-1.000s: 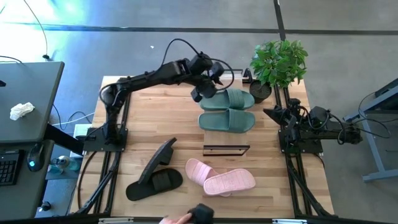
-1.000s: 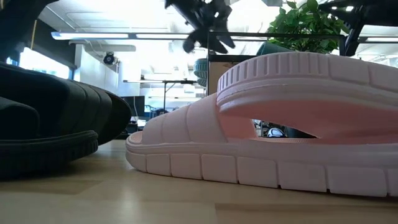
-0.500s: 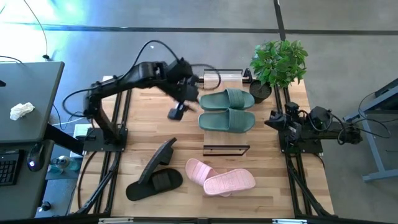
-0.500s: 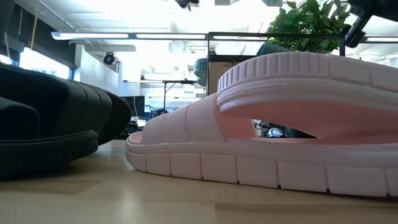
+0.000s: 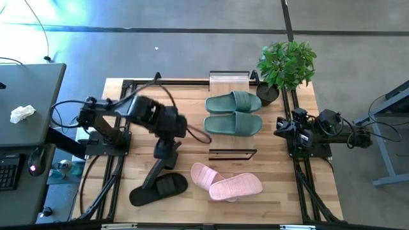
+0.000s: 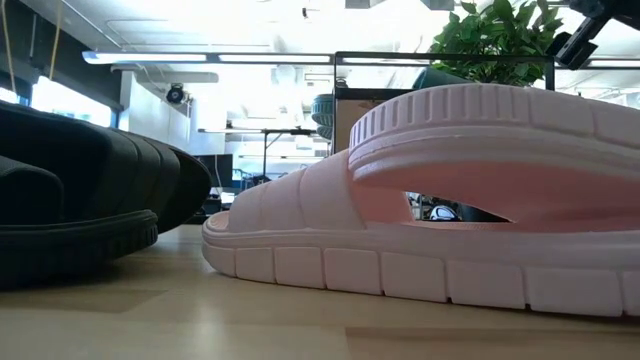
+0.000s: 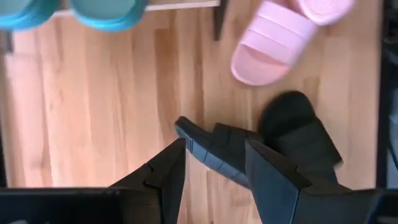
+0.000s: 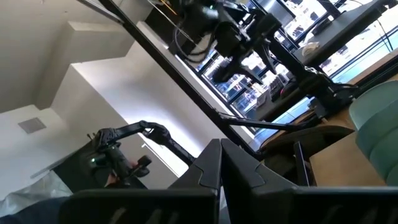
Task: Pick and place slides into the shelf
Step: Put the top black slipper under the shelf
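Left gripper (image 5: 165, 151), fingers apart, hovers over the tilted black rubber slide (image 5: 163, 165) at table's 7 o'clock. Sage green rubber slide pair (image 5: 233, 113) sits on the low wood-board shelf (image 5: 228, 79) at 1 o'clock. Pale pink pair (image 5: 226, 181) at 5 o'clock. Right gripper (image 5: 282, 126), fingers together, parked at 3 o'clock.

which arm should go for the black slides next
Left. The left gripper is open and hangs right over the tilted black slide, while the right gripper waits at the table's far right edge, beyond the green slides.
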Motion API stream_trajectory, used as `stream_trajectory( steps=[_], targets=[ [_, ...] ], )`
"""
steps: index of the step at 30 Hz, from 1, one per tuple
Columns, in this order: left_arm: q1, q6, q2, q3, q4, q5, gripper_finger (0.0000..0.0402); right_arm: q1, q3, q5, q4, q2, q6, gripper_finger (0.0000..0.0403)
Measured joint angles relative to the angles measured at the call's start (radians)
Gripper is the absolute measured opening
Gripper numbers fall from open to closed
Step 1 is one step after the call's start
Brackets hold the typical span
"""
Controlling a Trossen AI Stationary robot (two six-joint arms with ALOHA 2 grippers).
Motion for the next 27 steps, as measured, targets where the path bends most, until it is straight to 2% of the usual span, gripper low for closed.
stream_trajectory(
  steps=[3,9,12,20,25,27],
  targets=[
    [-0.075,-0.128,-0.014,-0.011,0.002,-0.062,0.0152,0.000,0.000,0.000,0.000,0.000,0.000,0.0001],
    [-0.223,-0.295,-0.010,-0.083,0.000,-0.045,0.0152,0.000,0.000,-0.010,-0.001,0.000,0.000,0.0001],
    [-0.285,-0.438,-0.013,-0.137,-0.001,0.008,0.0152,0.000,0.000,-0.010,-0.003,0.000,0.000,0.0001],
    [-0.456,-0.852,-0.010,-0.331,-0.001,0.224,0.0152,0.000,0.000,0.004,-0.041,0.000,-0.004,0.0001],
    [-0.569,-1.188,-0.011,-0.416,0.055,0.228,0.0152,0.000,0.000,0.019,-0.064,0.000,-0.007,0.0001],
    [-0.613,-1.269,-0.011,-0.423,0.095,0.174,0.0152,0.000,0.000,0.019,-0.065,0.000,-0.001,0.0001]
  ],
)
